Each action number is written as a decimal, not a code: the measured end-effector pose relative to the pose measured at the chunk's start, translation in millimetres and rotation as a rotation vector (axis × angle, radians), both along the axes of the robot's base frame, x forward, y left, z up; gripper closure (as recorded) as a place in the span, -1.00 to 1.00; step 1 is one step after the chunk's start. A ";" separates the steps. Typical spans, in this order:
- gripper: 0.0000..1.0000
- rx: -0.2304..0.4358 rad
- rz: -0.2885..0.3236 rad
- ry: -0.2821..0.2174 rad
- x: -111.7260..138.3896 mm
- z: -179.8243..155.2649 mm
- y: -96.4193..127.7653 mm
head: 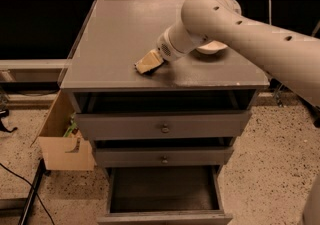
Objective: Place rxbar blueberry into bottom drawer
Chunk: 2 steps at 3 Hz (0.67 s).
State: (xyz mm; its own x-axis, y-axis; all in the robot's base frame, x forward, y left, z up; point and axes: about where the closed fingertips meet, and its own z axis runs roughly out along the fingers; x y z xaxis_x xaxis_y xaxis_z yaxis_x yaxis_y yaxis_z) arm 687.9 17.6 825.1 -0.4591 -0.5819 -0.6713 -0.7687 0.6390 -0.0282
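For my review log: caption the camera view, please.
Pincer at front of cabinet top; bowl behind arm; bottom drawer open.

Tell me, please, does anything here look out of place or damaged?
Nothing looks spilled or damaged. Only the bottom drawer stands pulled far out, while the top drawer and middle drawer are partly open. The tool sits low on the cabinet top, near its front edge.

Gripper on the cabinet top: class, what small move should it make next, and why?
Probably a short lift straight up. The gripper sits low on the cabinet top near its front edge, left of the bowl, and no bar shows, so it may be hidden beneath. The bottom drawer stands open below; lifting would show whether the bar is held.
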 end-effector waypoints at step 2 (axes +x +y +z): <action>1.00 -0.001 -0.001 -0.026 -0.5 18.9 -0.7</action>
State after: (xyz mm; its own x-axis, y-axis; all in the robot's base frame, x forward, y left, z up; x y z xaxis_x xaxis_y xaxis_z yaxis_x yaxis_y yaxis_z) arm 687.4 16.8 844.0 -0.4421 -0.5824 -0.6822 -0.7673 0.6395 -0.0486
